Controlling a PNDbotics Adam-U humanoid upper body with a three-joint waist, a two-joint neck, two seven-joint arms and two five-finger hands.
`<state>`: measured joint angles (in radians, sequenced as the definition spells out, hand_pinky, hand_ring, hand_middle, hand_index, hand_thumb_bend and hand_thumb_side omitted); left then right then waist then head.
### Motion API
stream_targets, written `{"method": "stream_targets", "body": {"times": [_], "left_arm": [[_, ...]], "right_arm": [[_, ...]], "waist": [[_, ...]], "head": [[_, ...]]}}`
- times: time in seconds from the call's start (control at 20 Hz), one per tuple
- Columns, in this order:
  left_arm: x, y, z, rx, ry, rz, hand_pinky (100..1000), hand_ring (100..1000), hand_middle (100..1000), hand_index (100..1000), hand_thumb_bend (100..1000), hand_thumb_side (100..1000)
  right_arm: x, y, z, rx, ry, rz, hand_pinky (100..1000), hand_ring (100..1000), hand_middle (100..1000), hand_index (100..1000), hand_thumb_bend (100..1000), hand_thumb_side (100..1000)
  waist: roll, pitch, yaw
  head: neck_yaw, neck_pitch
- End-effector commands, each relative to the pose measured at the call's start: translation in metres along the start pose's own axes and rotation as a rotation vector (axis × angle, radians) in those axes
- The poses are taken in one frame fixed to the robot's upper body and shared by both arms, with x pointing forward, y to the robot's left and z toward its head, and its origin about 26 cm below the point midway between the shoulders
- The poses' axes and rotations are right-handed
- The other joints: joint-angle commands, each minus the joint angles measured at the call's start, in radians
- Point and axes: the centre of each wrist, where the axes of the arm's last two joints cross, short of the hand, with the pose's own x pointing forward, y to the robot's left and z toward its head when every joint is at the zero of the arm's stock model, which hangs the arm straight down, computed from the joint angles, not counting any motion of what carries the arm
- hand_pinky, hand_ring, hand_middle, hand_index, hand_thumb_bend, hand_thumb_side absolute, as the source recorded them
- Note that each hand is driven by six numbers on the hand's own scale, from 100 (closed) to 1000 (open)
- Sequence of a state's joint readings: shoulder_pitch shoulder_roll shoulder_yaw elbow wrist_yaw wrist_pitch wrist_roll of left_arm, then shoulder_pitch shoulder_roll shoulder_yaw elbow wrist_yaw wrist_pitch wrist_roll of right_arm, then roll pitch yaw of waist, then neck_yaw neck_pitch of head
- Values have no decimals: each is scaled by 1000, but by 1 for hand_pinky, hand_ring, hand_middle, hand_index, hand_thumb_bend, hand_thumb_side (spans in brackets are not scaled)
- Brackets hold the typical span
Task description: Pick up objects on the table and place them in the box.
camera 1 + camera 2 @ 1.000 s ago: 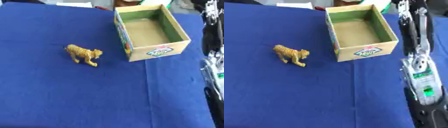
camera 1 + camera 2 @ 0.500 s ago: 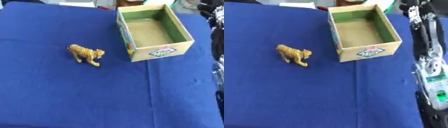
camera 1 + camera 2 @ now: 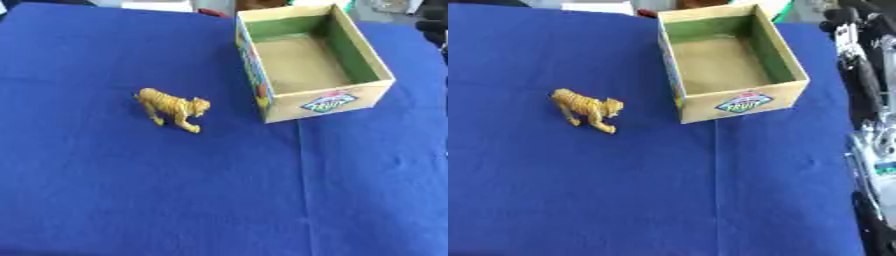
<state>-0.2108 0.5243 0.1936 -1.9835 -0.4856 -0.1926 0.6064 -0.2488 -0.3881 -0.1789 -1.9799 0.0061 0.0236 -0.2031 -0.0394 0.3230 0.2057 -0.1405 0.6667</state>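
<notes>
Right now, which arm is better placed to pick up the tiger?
Hard to call: no robot hand shows. The right arm is visible beside the box; the tiger stands left of it, so left seems likelier.

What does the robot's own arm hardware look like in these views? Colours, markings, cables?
Only the right arm shows, along the right edge of the right eye view: black segments up top, silver-grey metal parts lower down, with a small green spot on the silver section. No cables or readable markings can be made out. The left eye view catches only a black bit at the upper right corner. Neither hand is visible, nor the left arm.
</notes>
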Motion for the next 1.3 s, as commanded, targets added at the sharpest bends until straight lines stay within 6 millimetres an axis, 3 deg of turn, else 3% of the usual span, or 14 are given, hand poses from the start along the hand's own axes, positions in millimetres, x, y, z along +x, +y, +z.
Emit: {"method": "stream_targets", "body": {"times": [0.05, 0.25, 0.4, 0.75, 0.85, 1.0, 1.3], "left_arm": [[1, 12, -18, -59, -87, -99, 500, 551, 601, 793, 100, 657], [2, 19, -31, -179, -147, -225, 503, 561, 613, 808, 100, 687], [5, 19, -37, -275, -187, -308, 517, 586, 650, 843, 136, 772], [3, 3, -55, -516, -328, -468, 560, 678, 747, 922, 203, 896], [0, -1, -61, -581, -382, -507, 589, 724, 780, 941, 269, 948], [-8, -10, -63, -677, -434, -542, 616, 759, 793, 922, 410, 935], [-26, -33, -60, -863, -489, -582, 638, 782, 803, 915, 588, 913]], "right_arm": [[7, -9, -3, -13, -31, 29, 893, 780, 724, 858, 100, 714], [6, -11, -2, -24, -25, 45, 893, 778, 722, 856, 100, 710], [6, -13, -1, -27, -23, 53, 893, 777, 720, 854, 100, 712], [4, -12, 1, -38, -13, 49, 894, 777, 719, 855, 100, 703], [4, -11, 1, -34, -17, 44, 894, 777, 720, 855, 100, 704], [5, -10, 0, -32, -23, 38, 893, 777, 720, 854, 100, 704], [6, -7, -1, -23, -30, 36, 893, 777, 720, 853, 100, 708]], "waist": [[9, -12, 3], [17, -8, 5], [20, -7, 4], [25, -9, -4], [23, -11, -9], [23, -13, -14], [25, -18, -20]], "head": [[-10, -3], [-20, 6], [-28, 9], [-24, 22], [-19, 20], [-7, 12], [7, 4]]}}
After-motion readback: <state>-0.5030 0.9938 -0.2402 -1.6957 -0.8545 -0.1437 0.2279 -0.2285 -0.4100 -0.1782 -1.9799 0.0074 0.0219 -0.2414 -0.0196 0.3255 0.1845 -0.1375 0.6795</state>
